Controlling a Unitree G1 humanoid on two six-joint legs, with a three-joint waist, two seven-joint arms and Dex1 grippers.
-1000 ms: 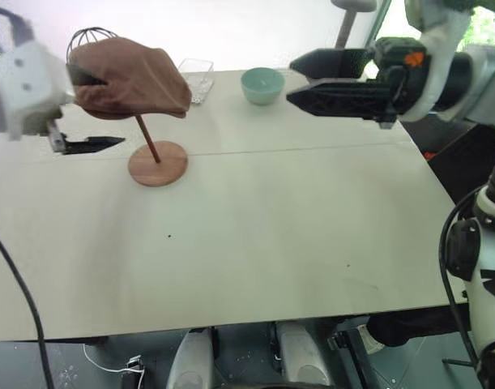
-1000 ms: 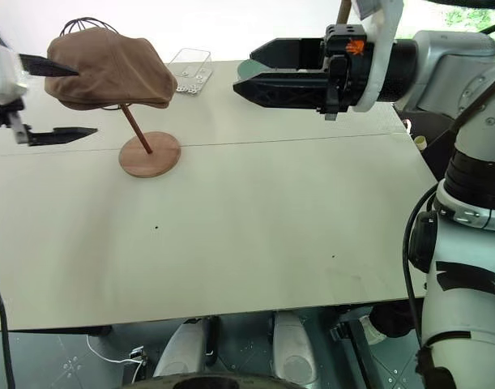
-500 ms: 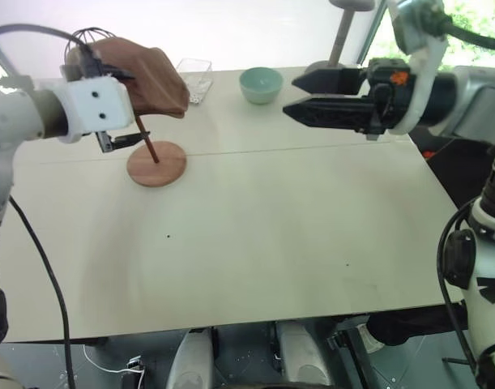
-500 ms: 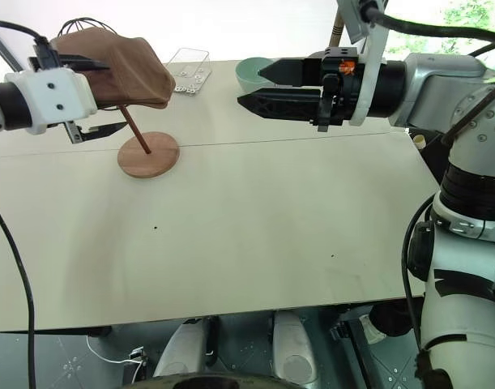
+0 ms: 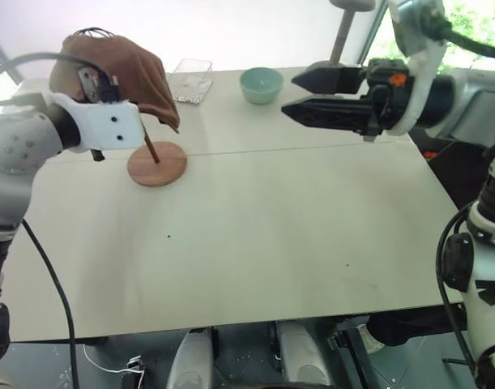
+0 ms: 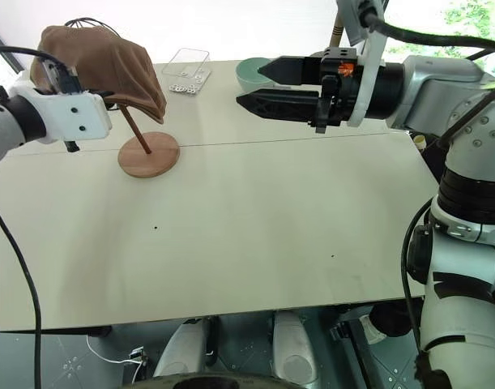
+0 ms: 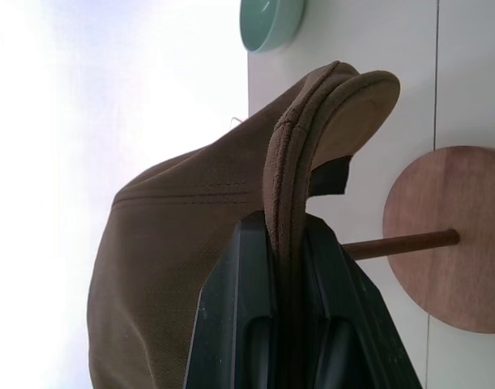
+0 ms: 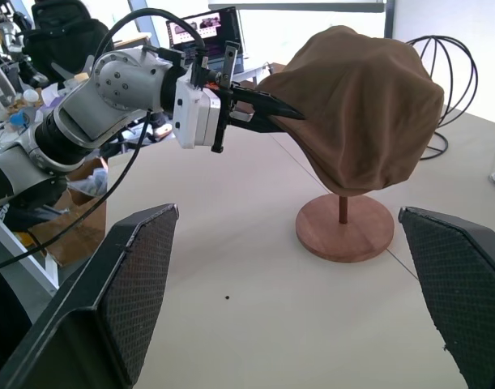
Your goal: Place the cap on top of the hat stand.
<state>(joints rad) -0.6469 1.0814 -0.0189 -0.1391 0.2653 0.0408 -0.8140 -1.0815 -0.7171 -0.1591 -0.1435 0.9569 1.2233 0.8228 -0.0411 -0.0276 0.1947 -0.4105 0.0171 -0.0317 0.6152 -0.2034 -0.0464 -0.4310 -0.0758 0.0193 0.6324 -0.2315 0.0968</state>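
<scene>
The brown cap (image 5: 125, 65) is draped over the top of the hat stand and hangs down on its right side. It hides the stand's top disc. The thin slanted rod (image 5: 149, 147) and the round wooden base (image 5: 156, 164) show below it. My left gripper (image 7: 286, 223) is shut on the cap's folded edge, level with the top of the stand, at the cap's near side. My right gripper (image 5: 289, 96) hangs open and empty in the air to the right of the stand, pointing at the cap.
A teal bowl (image 5: 262, 84) and a clear plastic box (image 5: 190, 79) sit at the back of the pale table (image 5: 271, 243). A black wire globe stand (image 8: 451, 89) is behind the cap. A grey pedestal stand (image 5: 344, 28) rises at the back right.
My left gripper's fingers stood open around the cap's edge and have shut on it. The wrist has rolled, and the cap now droops further over the stand. My right gripper kept still.
</scene>
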